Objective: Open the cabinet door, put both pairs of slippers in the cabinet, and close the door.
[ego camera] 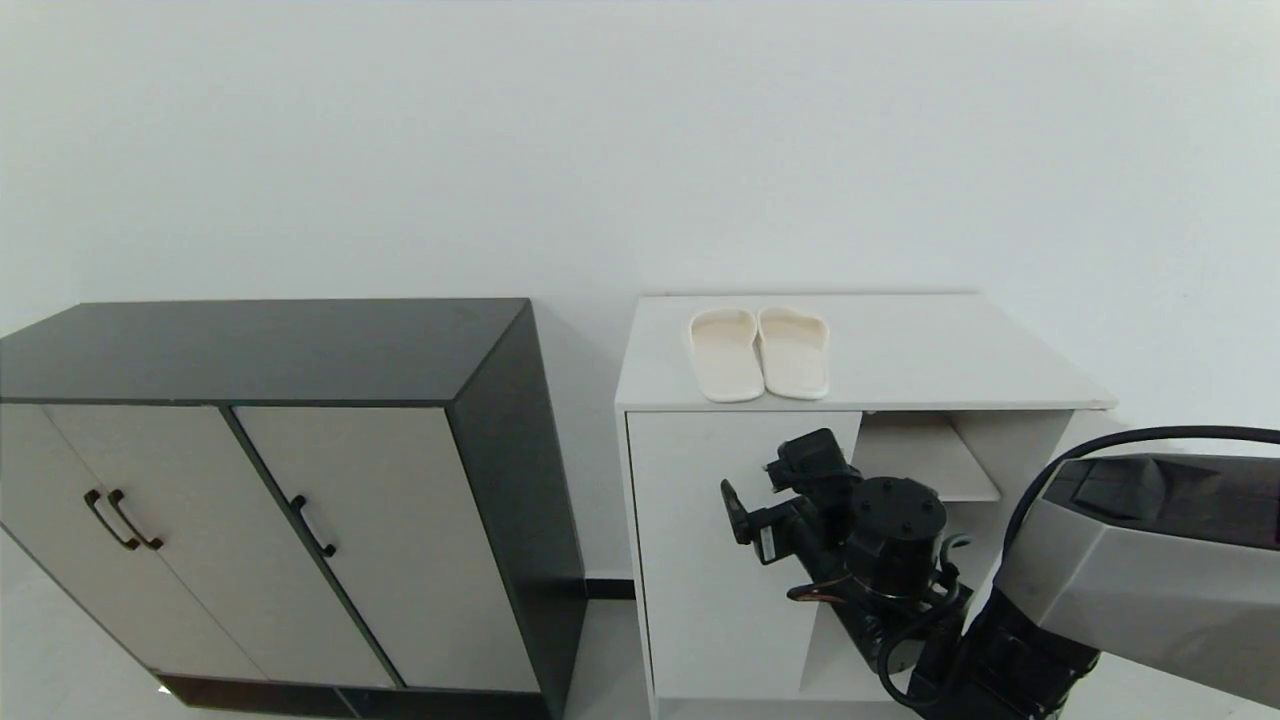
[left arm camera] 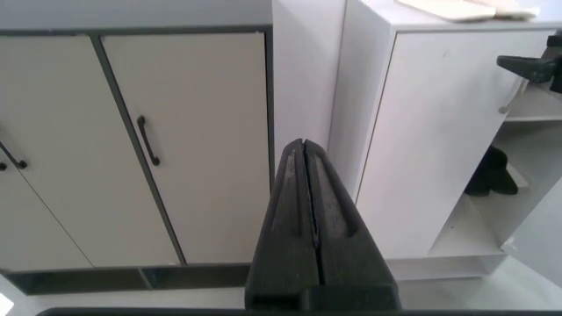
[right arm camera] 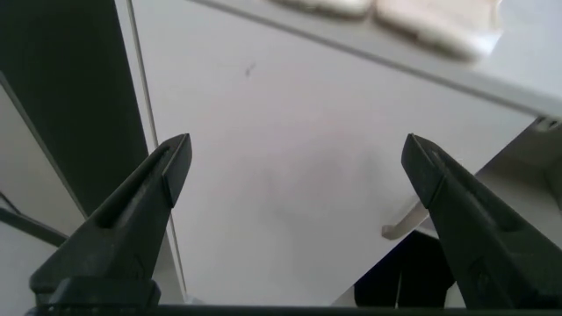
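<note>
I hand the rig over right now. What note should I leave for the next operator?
Left gripper: shut, empty.
Right gripper: open, empty, before the closed left panel of the white cabinet.
Cream slippers: on top of that cabinet.
Dark thing inside, perhaps the other pair.
Done: the right side stands open.
Left: put cream slippers in, close the door.

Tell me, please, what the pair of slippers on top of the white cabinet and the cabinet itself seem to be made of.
Slippers: likely soft moulded foam or rubber, matte cream. They look one-piece, with rounded edges and no seams visible.
White cabinet: probably laminated board, smooth matte white, judging by its flat panels with thin, sharp edges.
</note>
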Robot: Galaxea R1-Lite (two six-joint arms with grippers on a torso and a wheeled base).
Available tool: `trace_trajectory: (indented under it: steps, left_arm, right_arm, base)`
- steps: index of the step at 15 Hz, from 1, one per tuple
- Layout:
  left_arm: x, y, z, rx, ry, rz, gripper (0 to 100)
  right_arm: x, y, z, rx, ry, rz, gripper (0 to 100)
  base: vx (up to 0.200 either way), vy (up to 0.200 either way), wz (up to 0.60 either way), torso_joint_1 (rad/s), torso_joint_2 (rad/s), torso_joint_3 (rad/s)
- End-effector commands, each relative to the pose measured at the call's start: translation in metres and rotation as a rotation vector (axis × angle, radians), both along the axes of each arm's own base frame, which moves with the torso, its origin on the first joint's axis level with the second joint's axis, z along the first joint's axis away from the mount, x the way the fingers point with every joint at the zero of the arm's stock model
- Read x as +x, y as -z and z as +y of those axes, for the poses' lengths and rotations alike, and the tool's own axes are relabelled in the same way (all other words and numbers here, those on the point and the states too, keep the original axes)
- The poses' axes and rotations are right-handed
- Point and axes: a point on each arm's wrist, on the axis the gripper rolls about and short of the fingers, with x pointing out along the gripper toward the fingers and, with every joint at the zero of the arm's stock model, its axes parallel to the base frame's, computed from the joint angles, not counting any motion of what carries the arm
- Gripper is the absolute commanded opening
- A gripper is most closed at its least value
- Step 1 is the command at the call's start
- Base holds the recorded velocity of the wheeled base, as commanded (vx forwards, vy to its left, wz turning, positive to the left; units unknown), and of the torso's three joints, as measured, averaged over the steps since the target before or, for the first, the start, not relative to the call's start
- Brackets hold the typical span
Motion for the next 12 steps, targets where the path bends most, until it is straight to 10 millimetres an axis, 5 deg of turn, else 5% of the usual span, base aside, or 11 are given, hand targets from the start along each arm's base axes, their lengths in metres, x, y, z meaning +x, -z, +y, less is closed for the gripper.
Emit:
trace_trajectory:
  steps: [1, 7, 11, 12]
  left_arm:
    - [0.000, 0.000, 0.000, 0.000, 0.001, 0.001, 0]
    - [0.000, 0.000, 0.000, 0.000, 0.001, 0.003, 0]
    - [0.000, 0.000, 0.000, 0.001, 0.001, 0.001, 0]
    - [0.000, 0.000, 0.000, 0.001, 0.001, 0.001, 0]
  right_arm:
    - [0.000, 0.000, 0.000, 0.000, -0.001, 0.000, 100]
    - [0.004, 0.001, 0.004, -0.007, -0.025, -0.017, 100]
    - [0.005, -0.058, 0.009, 0.033, 0.002, 0.126, 100]
    - [0.003, -0.088, 0.014, 0.080, 0.009, 0.214, 100]
  base:
    - [0.000, 0.000, 0.00, 0.261, -0.58, -0.320]
    - [0.000, 0.000, 0.00, 0.197, -0.45, -0.242]
    - [0.000, 0.000, 0.00, 0.000, 0.00, 0.000]
    - [0.000, 0.000, 0.00, 0.000, 0.00, 0.000]
